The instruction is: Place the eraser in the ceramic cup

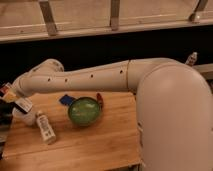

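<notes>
Camera view. I count one green bowl (pixel 84 111), one ceramic cup (pixel 26 118), one white tube (pixel 45 128) and one blue flat piece (pixel 66 100) on the wooden table (pixel 100 145), plus one eraser (pixel 23 105). The eraser, a flat dark block with a pale face, hangs tilted just above the cup, well left of the bowl. The arm (pixel 90 80) reaches from right of the bowl, across behind it, to the gripper (pixel 14 99) far left of it. Its jaws seem closed on the eraser, though I see them poorly.

The tool (pixel 12 97) apparently hovers over the ceramic cup (pixel 24 117).
</notes>
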`<state>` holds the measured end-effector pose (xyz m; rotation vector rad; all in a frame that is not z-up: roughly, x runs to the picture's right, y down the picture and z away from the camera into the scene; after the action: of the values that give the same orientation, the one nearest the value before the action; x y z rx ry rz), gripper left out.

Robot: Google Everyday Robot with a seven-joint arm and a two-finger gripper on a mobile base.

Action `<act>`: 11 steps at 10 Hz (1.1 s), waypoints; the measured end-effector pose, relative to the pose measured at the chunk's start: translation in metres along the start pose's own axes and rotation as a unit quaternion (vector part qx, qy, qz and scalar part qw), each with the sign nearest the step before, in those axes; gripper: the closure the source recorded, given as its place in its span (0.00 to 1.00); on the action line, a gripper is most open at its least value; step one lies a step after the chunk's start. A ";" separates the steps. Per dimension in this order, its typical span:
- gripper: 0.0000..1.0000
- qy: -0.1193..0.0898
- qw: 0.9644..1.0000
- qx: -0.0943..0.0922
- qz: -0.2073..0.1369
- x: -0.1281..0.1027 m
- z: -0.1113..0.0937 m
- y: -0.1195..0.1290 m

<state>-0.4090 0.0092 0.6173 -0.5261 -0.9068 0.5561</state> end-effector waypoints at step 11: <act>1.00 -0.109 0.992 -0.058 -0.012 0.006 0.093 -0.033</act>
<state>-0.4770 0.0059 0.6897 -0.5667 -1.1565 0.5478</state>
